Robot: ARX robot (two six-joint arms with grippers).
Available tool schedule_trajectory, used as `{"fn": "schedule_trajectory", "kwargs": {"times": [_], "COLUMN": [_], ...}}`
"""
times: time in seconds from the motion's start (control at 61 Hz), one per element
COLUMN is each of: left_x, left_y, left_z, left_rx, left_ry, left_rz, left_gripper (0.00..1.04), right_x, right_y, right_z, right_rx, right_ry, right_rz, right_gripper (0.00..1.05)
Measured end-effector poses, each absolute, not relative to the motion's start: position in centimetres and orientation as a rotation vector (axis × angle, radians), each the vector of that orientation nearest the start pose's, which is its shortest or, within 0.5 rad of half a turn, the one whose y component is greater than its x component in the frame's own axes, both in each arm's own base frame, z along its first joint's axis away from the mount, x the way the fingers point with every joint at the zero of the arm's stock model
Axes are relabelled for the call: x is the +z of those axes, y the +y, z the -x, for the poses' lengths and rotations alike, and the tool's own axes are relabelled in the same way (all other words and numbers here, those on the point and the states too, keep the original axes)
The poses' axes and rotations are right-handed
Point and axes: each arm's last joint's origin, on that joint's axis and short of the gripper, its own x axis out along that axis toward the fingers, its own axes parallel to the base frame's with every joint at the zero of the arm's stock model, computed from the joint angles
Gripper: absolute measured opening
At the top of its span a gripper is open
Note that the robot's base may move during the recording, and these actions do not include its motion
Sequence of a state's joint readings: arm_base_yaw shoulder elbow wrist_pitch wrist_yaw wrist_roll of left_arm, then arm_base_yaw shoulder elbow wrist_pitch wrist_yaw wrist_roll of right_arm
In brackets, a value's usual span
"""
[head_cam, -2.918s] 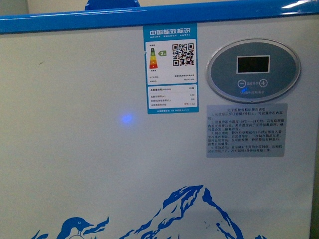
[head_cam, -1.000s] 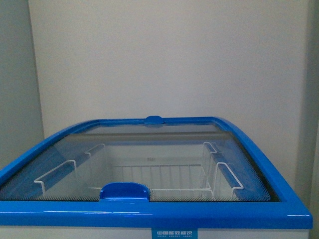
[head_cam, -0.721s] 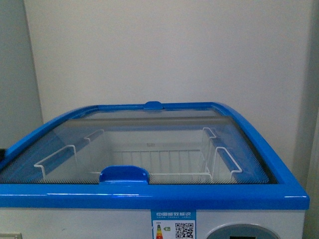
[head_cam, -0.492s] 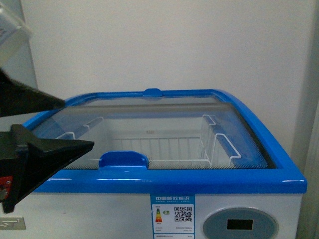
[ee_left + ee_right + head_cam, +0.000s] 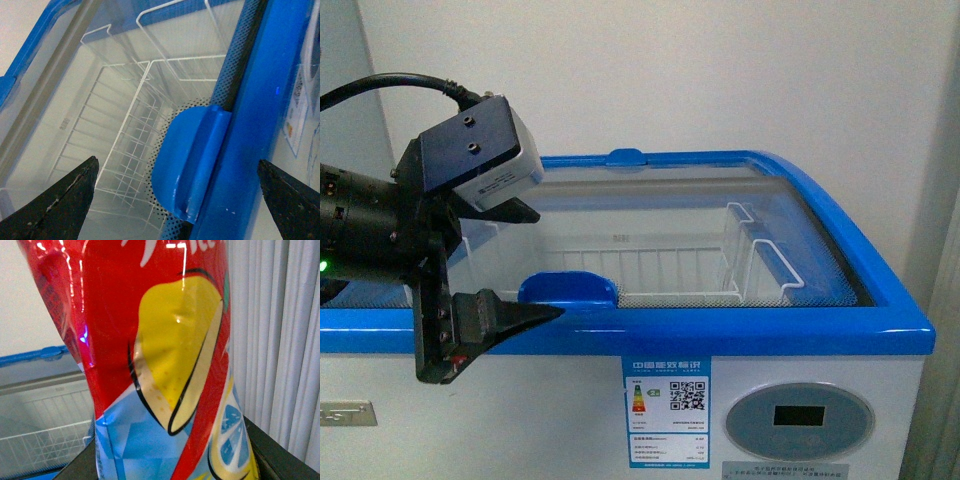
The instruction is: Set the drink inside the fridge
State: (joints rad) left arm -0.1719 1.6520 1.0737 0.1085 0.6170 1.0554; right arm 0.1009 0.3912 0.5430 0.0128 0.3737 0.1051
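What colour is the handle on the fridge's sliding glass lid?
Solid blue handle, matching the fridge rim; the left wrist view shows it best.

Front cam head-on to fridge [image 5: 740,335]; wrist cams close, fridge shared.

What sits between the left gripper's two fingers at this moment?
Left wrist view: the lid's blue handle and the blue front rim of the fridge lie between the fingers of the open left gripper.

The left gripper [image 5: 548,264] came in from nine o'clock, jaws apart, up to the lid handle [image 5: 570,287]. The fridge [image 5: 880,345] rose in frame, baring its display panel [image 5: 798,420] at five o'clock.
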Motion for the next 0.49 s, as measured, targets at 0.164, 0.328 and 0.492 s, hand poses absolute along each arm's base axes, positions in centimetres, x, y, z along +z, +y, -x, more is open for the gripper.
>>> {"fn": "schedule_trajectory", "kwargs": {"times": [0.164,0.328,0.492], "left_x": [24.6,24.2,25.2], "left_y": [-8.3,-9.2,-9.8], "left_z": [-37.0,-39.8,-43.3], "left_rx": [-0.92,-0.923,-0.878], "left_ry": [0.006,0.009,-0.013], "left_rz": [-0.879,-0.877,-0.904], "left_gripper": [0.97,0.97,0.97], "right_x": [31.6,31.6,31.6], "right_y": [0.0,0.0,0.0], "right_z": [-10.3,-10.3,-10.3], "right_rx": [-0.264,-0.264,-0.264], "right_ry": [-0.175,-0.175,-0.175], "right_rz": [-0.143,-0.143,-0.143], "right_gripper": [0.47,0.47,0.47]}}
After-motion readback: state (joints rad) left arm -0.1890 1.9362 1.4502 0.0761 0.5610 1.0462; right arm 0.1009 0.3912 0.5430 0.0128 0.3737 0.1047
